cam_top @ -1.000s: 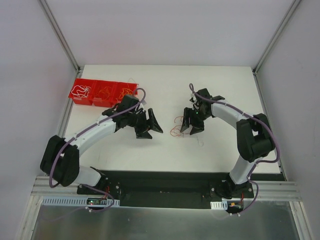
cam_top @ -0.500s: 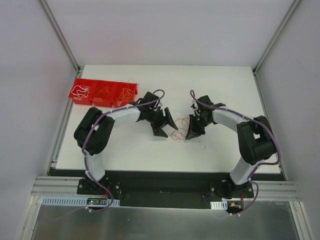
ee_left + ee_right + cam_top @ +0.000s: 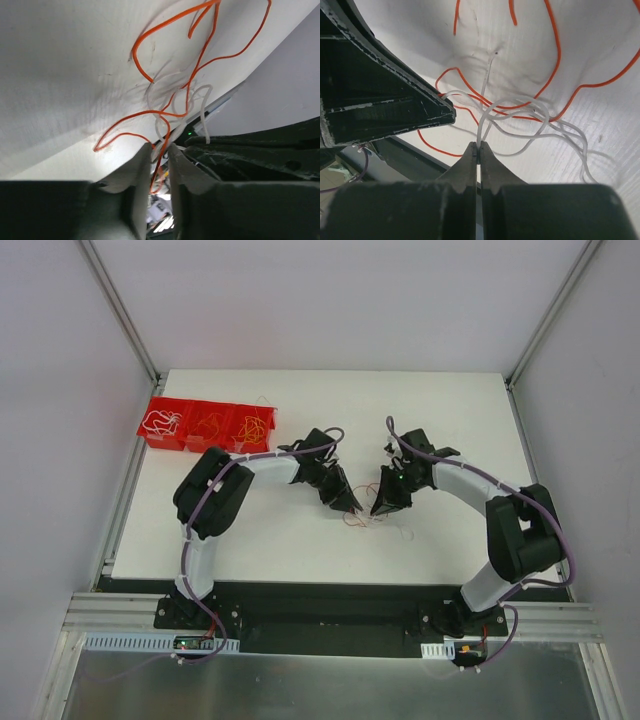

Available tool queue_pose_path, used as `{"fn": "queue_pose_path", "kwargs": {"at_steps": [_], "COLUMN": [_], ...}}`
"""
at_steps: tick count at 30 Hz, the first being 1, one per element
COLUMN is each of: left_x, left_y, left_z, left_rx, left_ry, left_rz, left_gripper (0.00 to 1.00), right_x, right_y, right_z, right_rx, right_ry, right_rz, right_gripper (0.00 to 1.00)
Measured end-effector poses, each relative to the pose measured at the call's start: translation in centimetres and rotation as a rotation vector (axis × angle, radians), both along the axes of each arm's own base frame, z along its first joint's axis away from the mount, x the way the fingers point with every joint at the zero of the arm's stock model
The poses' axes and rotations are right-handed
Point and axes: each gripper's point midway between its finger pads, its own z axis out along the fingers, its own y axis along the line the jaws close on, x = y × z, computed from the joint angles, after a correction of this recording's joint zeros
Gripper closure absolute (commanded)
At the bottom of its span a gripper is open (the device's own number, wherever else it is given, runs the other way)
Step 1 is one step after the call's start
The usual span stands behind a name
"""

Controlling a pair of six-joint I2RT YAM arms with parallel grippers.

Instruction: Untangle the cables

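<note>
Reaching in from the near edge of the bench (image 3: pixel 450 410), both arms bend toward its middle. The left end effector (image 3: pixel 350 502) and right end effector (image 3: pixel 381 506) point at each other there, tips close but apart. The cables (image 3: pixel 368 519) lie on the bench between those tips, a small loose tangle of orange and white.

From the left wrist, the left end effector (image 3: pixel 159 152) is narrow, its fingers (image 3: pixel 134 175) drawn near each other with a slim gap left. An orange cable (image 3: pixel 150 114) runs down through that gap; whether it is pinched I cannot tell. Past the tips, orange loops spread over the bench (image 3: pixel 65 65), with a white cable (image 3: pixel 202 115) curling among them.

From the right wrist, the right end effector (image 3: pixel 478 146) is closed, fingers pressed together and holding a white cable (image 3: pixel 480 131) at the very tip. That strand arcs away to the right over the bench, crossing an orange cable (image 3: pixel 558 50). A dark finger (image 3: pixel 395 100) of the left end effector juts in from the left, just beside the pinch.

Farthest off, at the bench's far left corner, stand three red bins (image 3: pixel 185 447) in a row, each with thin wire coiled inside, white in the leftmost
</note>
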Motion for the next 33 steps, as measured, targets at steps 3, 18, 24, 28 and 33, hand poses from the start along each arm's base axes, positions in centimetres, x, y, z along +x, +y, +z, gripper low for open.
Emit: {"fn": "queue_pose_path", "kwargs": {"at_steps": [3,18,24,28,33], "left_x": [-0.1,3.2,1.5,1.1,0.5], "left_y": [-0.1,9.3,10.9,11.1,11.4], "left_z": [0.0,8.8,12.7,12.7,12.6], "left_rx": [0.000,0.057,0.062,0.063,0.075], "left_ry": [0.000,-0.346,-0.479,-0.471,-0.462], "left_rz": [0.000,0.090,0.062,0.059,0.050], "left_gripper": [0.99,1.00,1.00,0.99,0.85], "right_x": [0.1,-1.0,-0.3,-0.4,0.5], "right_y": [-0.1,-5.4,-4.3,-4.1,-5.4], "right_z": [0.0,0.2,3.1,3.2,3.8], "right_rx": [0.002,-0.122,-0.024,-0.018,-0.093], "right_ry": [0.000,-0.047,-0.143,-0.143,-0.172], "right_rz": [-0.004,-0.115,-0.109,-0.096,-0.122], "right_gripper": [1.00,1.00,0.99,0.99,1.00]}}
